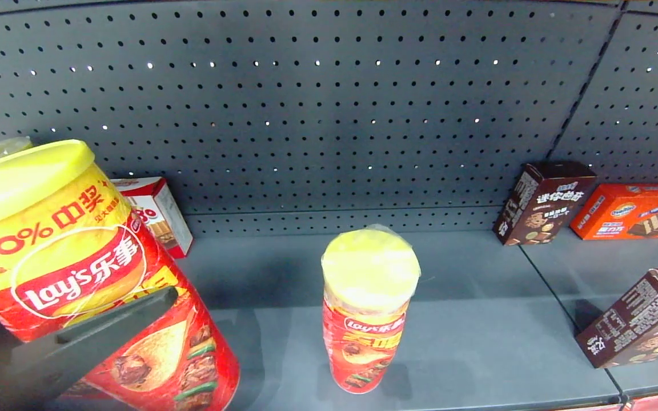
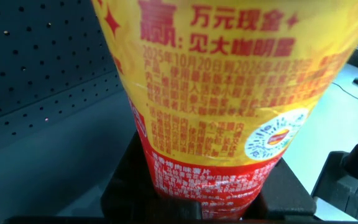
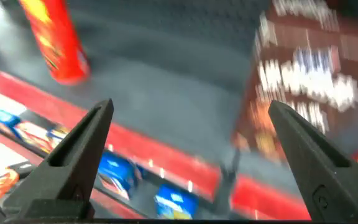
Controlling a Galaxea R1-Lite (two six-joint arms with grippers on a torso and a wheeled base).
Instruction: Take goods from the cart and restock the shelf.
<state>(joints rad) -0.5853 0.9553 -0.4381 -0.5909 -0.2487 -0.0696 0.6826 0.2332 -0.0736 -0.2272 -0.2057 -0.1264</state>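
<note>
At shelf (image 1: 477,319) | left hand (image 2: 197,202) clamped on chip can (image 1: 77,268) | right hand (image 3: 190,106) spread wide, empty

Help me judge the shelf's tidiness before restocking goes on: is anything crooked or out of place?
Yes. The brown box at the front right lies skewed, at an angle to the shelf edge. The chip can in the middle stands upright; the held can tilts in the left gripper.
</note>
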